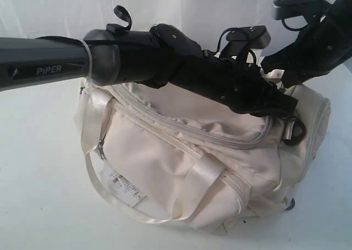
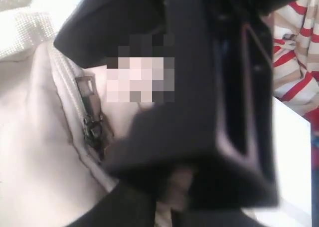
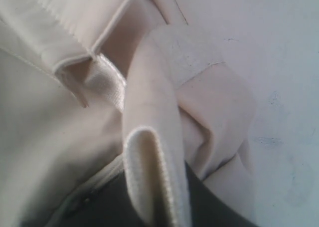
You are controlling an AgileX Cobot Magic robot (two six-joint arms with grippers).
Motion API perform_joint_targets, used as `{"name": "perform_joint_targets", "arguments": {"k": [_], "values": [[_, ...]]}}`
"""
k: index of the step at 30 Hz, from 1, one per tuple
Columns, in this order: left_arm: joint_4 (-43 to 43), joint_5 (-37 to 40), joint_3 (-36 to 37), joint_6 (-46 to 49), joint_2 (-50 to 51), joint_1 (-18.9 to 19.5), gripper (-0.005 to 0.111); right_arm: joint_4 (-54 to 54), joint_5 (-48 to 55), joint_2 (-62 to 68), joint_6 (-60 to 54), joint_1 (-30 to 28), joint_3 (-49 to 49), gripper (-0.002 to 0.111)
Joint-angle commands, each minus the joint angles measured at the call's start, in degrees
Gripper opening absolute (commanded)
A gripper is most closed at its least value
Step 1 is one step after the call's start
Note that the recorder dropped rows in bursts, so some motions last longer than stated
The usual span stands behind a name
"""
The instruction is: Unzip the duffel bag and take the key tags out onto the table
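Observation:
The cream-white duffel bag [image 1: 181, 162] lies on the white table [image 1: 38, 195], its grey top zipper [image 1: 181, 130] closed. My left arm reaches across the bag to its right end, where the left gripper [image 1: 278, 104] rests. In the left wrist view the zipper's metal slider [image 2: 92, 122] shows, and the left gripper [image 2: 174, 199] is blurred, its jaws close together with a cream strip between them. My right gripper [image 1: 275, 70] is at the bag's right end, and the right gripper [image 3: 159, 204] is shut on a looped cream webbing strap [image 3: 149, 152]. The key tags are hidden.
A white paper label [image 1: 125, 185] hangs at the bag's front, and a side-pocket zipper pull [image 1: 100, 149] sits at its left. A black buckle ring [image 1: 294, 130] hangs at the right end. A white curtain [image 1: 55, 8] stands behind. Red-striped cloth [image 2: 294, 62] lies beyond the table edge.

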Motion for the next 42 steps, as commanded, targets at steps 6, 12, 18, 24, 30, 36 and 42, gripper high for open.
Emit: {"name": "perform_joint_targets", "arguments": {"k": [6,12,18,24,30,36,42], "values": [[1.8,3.9,-0.4,0.1,-2.5,-0.3,0.0,0.4,-1.1,-1.5,0.4,-0.2,-0.5,0.0],[8.6,7.1,-0.4,-4.8,-4.2,-0.1,0.0,0.4,-1.1,-1.5,0.4,-0.2,-0.5,0.0],[19.4,11.8,-0.4,-14.2,-6.1,-0.1,0.0,0.4,-1.3,-1.5,0.4,-0.2,-0.5,0.0],[19.5,18.6,-0.4,-14.4,-6.5,-0.1,0.0,0.4,-1.3,-1.5,0.4,-0.2,-0.5,0.0],[19.7,22.7,-0.4,-14.4,-7.1,-0.1,0.0,0.2,-1.3,-1.5,0.4,-0.2,-0.5,0.0],[24.3,26.8,-0.4,-17.1,-8.9,-0.2,0.0,0.2,-1.3,-1.5,0.4,-0.2,-0.5,0.0],[29.7,31.3,-0.3,-20.5,-10.7,-0.2,0.0,0.2,-1.3,-1.5,0.4,-0.2,-0.5,0.0]]}}
